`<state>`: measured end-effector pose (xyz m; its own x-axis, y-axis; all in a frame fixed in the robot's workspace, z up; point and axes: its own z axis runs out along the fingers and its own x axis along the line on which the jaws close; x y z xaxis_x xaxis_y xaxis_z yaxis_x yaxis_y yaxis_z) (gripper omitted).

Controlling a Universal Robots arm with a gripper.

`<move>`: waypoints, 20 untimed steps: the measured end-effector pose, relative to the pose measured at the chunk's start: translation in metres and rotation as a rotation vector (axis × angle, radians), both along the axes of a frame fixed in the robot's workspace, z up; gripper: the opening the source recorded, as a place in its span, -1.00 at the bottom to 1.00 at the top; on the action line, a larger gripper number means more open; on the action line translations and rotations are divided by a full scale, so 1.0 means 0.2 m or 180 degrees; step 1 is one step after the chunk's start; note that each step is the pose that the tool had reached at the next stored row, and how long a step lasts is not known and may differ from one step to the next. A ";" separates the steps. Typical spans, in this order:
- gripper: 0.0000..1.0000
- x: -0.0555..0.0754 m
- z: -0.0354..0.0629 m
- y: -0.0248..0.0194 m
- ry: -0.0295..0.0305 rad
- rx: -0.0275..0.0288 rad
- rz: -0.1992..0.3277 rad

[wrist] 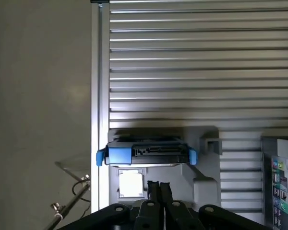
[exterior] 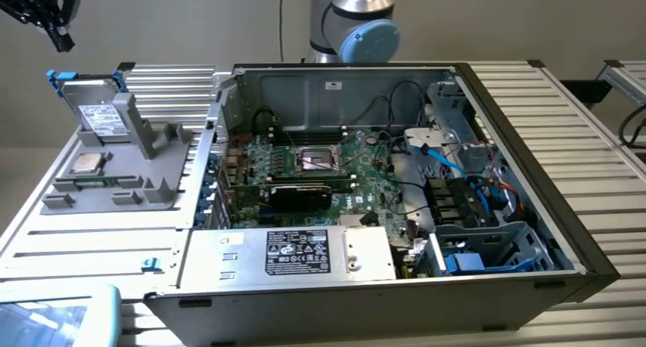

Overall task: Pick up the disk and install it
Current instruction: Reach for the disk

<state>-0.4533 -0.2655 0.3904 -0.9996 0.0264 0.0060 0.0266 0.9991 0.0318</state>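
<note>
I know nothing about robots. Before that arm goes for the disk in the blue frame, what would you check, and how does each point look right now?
1. Disk standing in its grey holder: ok.
2. Pincer empty: ok.
3. Pincer open enough to take the disk: not ok, it is shut.
4. Pincer touching the disk: not ok, it is apart from it.
5. Computer case open on top: ok.
6. Free slot for the disk inside: cannot tell.

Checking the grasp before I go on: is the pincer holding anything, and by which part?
Nothing is held. The pincer is shut empty, apart from the disk, which stands in the grey holder.
</note>
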 end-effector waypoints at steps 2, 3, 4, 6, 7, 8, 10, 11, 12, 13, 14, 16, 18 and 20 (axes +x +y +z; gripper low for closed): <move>-0.79 -0.02 -0.001 0.013 0.0000 0.0007 0.0000; -0.79 -0.03 -0.001 0.020 0.0000 0.0012 0.0000; -0.79 -0.04 -0.001 0.026 0.0000 0.0018 0.0000; -0.79 -0.05 -0.002 0.037 0.0000 0.0032 0.0000; -0.79 -0.06 -0.003 0.043 0.0000 0.0040 0.0000; -0.79 -0.07 -0.003 0.049 0.0000 0.0048 0.0000; -0.79 -0.08 -0.006 0.065 0.0000 0.0057 0.0000; -0.79 -0.09 -0.007 0.074 0.0000 0.0057 0.0001; -0.79 -0.09 -0.007 0.082 0.0000 0.0057 0.0001; -0.79 -0.10 -0.008 0.090 0.0000 0.0057 0.0002; -0.79 -0.11 -0.010 0.098 0.0000 0.0057 0.0004; -0.79 -0.13 -0.012 0.114 0.0000 0.0057 0.0006; -0.79 -0.13 -0.016 0.131 0.0002 0.0048 0.0012; -0.79 -0.13 -0.020 0.143 0.0008 0.0011 0.0024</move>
<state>-0.4800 -0.2369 0.3865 -0.9998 0.0187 0.0086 0.0190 0.9992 0.0352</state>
